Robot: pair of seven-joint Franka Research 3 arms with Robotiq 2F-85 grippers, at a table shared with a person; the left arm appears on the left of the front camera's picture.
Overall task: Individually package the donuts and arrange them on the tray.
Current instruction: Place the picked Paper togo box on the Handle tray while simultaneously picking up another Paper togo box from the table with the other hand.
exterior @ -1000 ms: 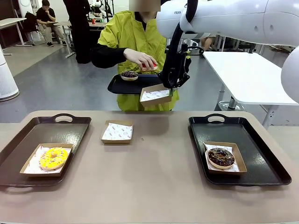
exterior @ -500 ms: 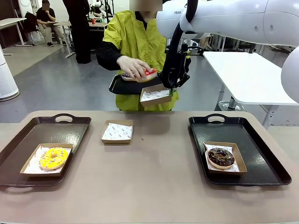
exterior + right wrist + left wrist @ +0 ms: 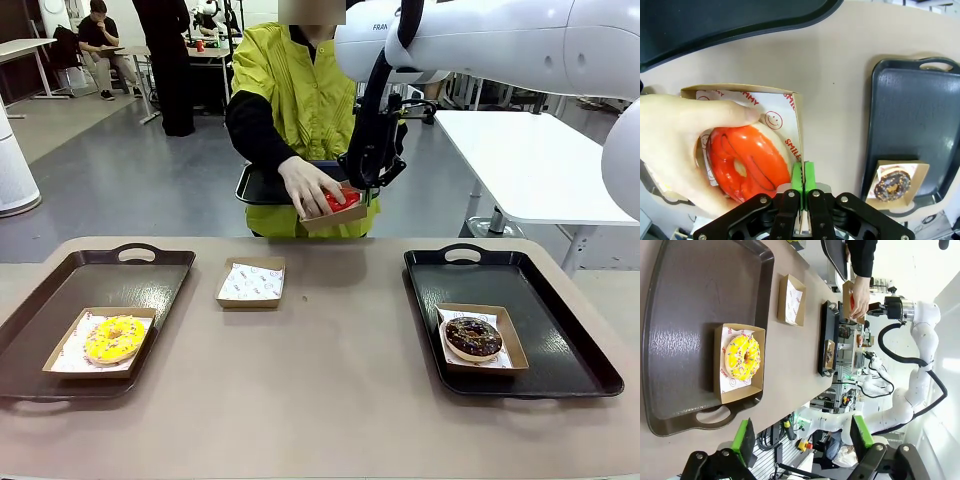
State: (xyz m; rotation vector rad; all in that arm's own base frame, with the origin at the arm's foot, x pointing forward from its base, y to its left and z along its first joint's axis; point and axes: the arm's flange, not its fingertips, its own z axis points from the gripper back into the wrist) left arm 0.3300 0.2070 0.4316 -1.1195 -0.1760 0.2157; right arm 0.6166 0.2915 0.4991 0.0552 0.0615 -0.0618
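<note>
Green-padded, my right gripper is clenched on the side wall of a paper-lined cardboard box lifted off the table. A person's hand holds the red donut inside it. My left gripper hangs spread wide off to the side of the yellow donut, which sits boxed on its tray.

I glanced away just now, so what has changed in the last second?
The person's hand lifted the red donut off the tray they hold and brought it down into the box in the right gripper; the hand is still on it. The right gripper stayed shut on the box's wall. Unmoved: yellow donut, chocolate donut, spare box.
</note>
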